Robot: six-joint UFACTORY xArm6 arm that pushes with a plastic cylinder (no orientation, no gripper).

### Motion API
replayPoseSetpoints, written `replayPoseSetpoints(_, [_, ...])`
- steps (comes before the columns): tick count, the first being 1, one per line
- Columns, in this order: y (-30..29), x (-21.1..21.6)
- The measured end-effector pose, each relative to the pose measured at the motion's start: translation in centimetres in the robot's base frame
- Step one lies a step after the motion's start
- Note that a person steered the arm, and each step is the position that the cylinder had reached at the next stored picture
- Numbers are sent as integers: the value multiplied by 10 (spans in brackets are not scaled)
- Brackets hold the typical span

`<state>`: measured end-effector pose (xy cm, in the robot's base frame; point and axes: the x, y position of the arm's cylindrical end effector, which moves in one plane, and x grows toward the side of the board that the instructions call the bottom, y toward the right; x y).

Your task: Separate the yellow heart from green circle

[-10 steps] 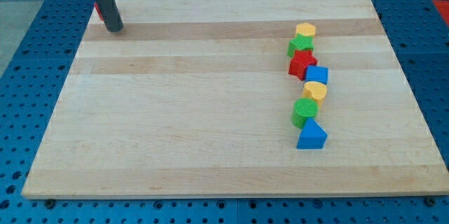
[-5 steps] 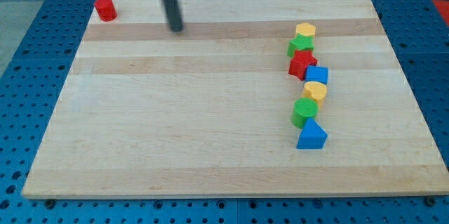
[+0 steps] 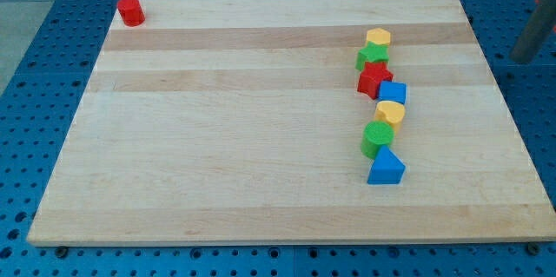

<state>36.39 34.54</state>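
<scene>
The yellow heart lies in a column of blocks on the right half of the wooden board. The green circle touches it just below and slightly left. My rod shows as a blurred dark bar at the view's right edge, off the board. My tip is far to the right of the heart and circle and a little higher in the view, touching no block.
Above the heart stand a blue cube, a red star, a green star and a yellow hexagon. A blue triangle sits below the green circle. A red cylinder stands at the top left corner.
My rod has swept from the board's top left, past the red cylinder, across the top to beyond the right edge. No block has moved.
</scene>
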Motion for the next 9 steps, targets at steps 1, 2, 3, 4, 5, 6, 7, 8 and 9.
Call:
replayPoseSetpoints(1, [-6, 49])
replayPoseSetpoints(2, [-19, 116])
replayPoseSetpoints(3, [-61, 145])
replayPoseSetpoints(4, [-115, 142])
replayPoseSetpoints(5, [-170, 129])
replayPoseSetpoints(6, [-223, 115])
replayPoseSetpoints(7, [-276, 110])
replayPoseSetpoints(8, [-316, 103])
replayPoseSetpoints(9, [-307, 121])
